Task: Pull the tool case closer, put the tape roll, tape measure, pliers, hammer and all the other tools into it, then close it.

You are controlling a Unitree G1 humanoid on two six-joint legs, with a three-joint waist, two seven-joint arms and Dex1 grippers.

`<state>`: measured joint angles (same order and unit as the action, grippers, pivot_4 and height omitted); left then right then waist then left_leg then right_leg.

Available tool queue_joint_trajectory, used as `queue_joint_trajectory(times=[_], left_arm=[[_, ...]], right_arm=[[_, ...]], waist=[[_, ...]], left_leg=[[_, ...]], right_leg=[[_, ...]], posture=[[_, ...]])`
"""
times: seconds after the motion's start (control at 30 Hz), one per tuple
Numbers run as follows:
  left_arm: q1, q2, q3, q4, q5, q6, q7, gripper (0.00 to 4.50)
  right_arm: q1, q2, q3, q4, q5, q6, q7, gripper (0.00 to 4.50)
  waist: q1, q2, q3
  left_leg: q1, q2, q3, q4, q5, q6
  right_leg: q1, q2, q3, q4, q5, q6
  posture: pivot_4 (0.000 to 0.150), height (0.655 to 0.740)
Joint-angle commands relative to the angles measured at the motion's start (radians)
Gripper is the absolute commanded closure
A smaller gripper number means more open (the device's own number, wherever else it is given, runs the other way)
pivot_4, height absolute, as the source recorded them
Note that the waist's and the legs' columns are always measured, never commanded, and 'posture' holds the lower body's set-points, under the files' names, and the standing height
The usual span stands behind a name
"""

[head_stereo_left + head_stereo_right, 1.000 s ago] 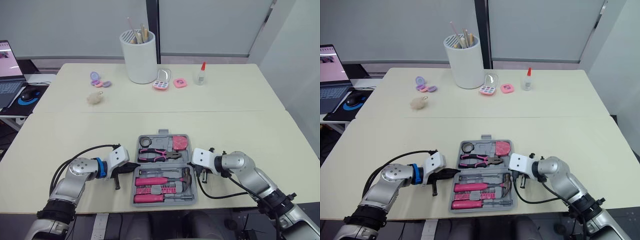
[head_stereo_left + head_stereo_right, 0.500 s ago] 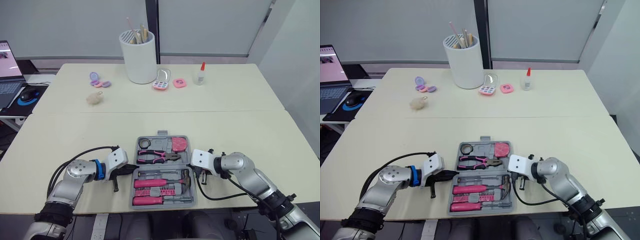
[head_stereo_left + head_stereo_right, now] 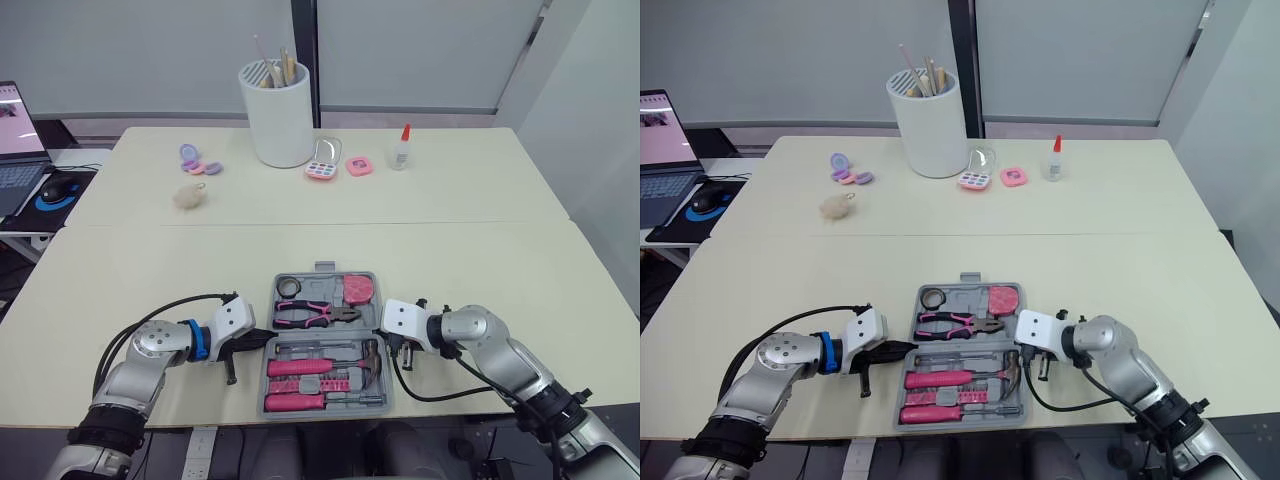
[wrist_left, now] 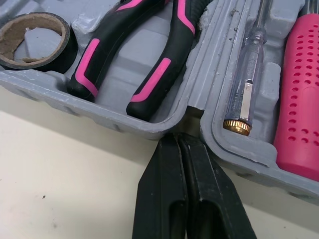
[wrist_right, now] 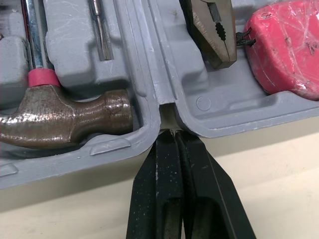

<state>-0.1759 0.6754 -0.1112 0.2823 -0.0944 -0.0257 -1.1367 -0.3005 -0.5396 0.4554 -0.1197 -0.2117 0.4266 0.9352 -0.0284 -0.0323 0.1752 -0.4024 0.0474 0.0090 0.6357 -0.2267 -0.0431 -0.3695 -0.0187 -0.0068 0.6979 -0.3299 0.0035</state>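
From the left eye view, the open grey plastic tool case [image 3: 318, 284] lies flat on the cream table [image 3: 480, 260] close to its near edge, with the left gripper [image 3: 262, 340] and right gripper [image 3: 388, 345] set against the two ends of its hinge line. In the left wrist view, the left gripper's [image 4: 180, 142] fingers are pressed together on nothing, tips in the hinge notch, beside the black tape roll [image 4: 65, 47] and the pink-and-black pliers [image 4: 149, 84]. In the right wrist view, the right gripper [image 5: 174, 137] is likewise closed and empty at the opposite notch, between the steel hammer head [image 5: 65, 117] and the pink tape measure [image 5: 284, 50]. Every pocket on view appears filled, so closing is probably the remaining step. Lift the far half evenly from both ends, keeping the tools seated, then press until it latches.
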Motion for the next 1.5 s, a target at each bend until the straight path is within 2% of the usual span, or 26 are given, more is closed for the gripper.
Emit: queue_joint_trajectory(times=[0.03, 0.23, 0.33, 0.43, 0.53, 0.67, 0.9, 1.23, 1.4, 1.5], left_arm=[[-0.006, 0.002, 0.013, 0.000, -0.007, -0.016, 0.012, 4.46], [0.074, 0.089, 0.135, -0.054, -0.078, 0.001, 0.017, 4.46], [0.191, 0.148, 0.219, -0.150, -0.148, 0.035, -0.018, 4.46], [0.403, 0.201, 0.255, -0.413, -0.236, 0.091, -0.083, 4.46], [0.470, 0.195, 0.206, -0.590, -0.255, 0.122, -0.072, 4.46], [0.420, 0.137, 0.079, -0.655, -0.187, 0.113, -0.030, 4.46], [0.276, 0.039, -0.101, -0.526, -0.037, 0.065, 0.030, 4.46], [0.232, 0.023, -0.182, -0.459, 0.030, 0.005, 0.047, 4.46], [0.225, 0.020, -0.195, -0.453, 0.045, 0.009, 0.058, 4.46], [0.223, 0.022, -0.199, -0.452, 0.046, 0.012, 0.061, 4.50]], right_arm=[[0.026, -0.034, -0.029, -0.052, 0.021, 0.015, 0.009, 4.50], [0.097, -0.126, -0.140, -0.126, 0.050, -0.042, -0.028, 4.50], [0.154, -0.140, -0.205, -0.178, 0.089, -0.065, -0.049, 4.50], [0.222, -0.142, -0.257, -0.249, 0.144, -0.024, -0.048, 4.50], [0.268, -0.141, -0.276, -0.309, 0.192, 0.029, -0.038, 4.50], [0.290, -0.138, -0.261, -0.354, 0.217, 0.079, -0.050, 4.50], [0.282, -0.129, -0.218, -0.376, 0.206, 0.117, -0.078, 4.50], [0.252, -0.134, -0.235, -0.363, 0.228, 0.149, -0.088, 4.50], [0.202, -0.121, -0.293, -0.406, 0.390, 0.384, -0.041, 4.50], [0.149, -0.117, -0.333, -0.408, 0.488, 0.530, -0.035, 3.94]], waist=[[0.001, 0.000, 0.000], [-0.004, 0.000, 0.000], [-0.006, 0.000, 0.000], [-0.004, 0.000, 0.000], [0.004, -0.001, 0.000], [0.022, 0.000, 0.000], [0.018, 0.000, -0.001], [0.014, 0.000, -0.001], [0.012, 0.000, -0.001], [0.010, 0.000, -0.001]], left_leg=[[0.000, 0.000, 0.000, 0.000, 0.000, 0.000], [0.000, 0.000, 0.000, 0.000, 0.000, 0.000], [0.000, 0.001, 0.000, -0.001, 0.000, 0.000], [0.000, 0.001, 0.001, -0.003, 0.000, 0.000], [0.001, -0.001, 0.002, -0.003, 0.000, 0.000], [0.002, -0.002, 0.002, -0.002, 0.000, 0.000], [0.001, -0.001, 0.002, -0.002, 0.000, 0.000], [0.002, -0.001, 0.002, -0.002, 0.000, 0.000], [0.002, 0.000, 0.001, -0.002, 0.000, 0.000], [0.002, 0.000, 0.001, -0.002, 0.000, 0.000]], right_leg=[[0.000, 0.000, 0.000, 0.000, 0.000, 0.000], [0.000, 0.000, 0.000, 0.000, 0.000, 0.000], [-0.001, 0.000, 0.000, 0.000, 0.000, 0.000], [-0.001, -0.001, 0.001, -0.001, 0.000, 0.000], [0.001, -0.003, 0.003, -0.002, 0.000, 0.000], [0.003, -0.003, 0.002, -0.002, 0.000, 0.000], [0.001, 0.001, 0.003, -0.002, 0.000, 0.000], [0.001, 0.001, 0.004, -0.002, 0.000, 0.000], [0.001, 0.001, 0.004, -0.001, 0.000, 0.000], [0.001, 0.001, 0.004, -0.001, 0.000, 0.000]], posture=[[0.150, 0.7376], [0.150, 0.7376], [0.150, 0.7376], [0.150, 0.7376], [0.150, 0.7376], [0.150, 0.7376], [0.150, 0.7376], [0.150, 0.7376], [0.150, 0.7376], [0.150, 0.7376]])
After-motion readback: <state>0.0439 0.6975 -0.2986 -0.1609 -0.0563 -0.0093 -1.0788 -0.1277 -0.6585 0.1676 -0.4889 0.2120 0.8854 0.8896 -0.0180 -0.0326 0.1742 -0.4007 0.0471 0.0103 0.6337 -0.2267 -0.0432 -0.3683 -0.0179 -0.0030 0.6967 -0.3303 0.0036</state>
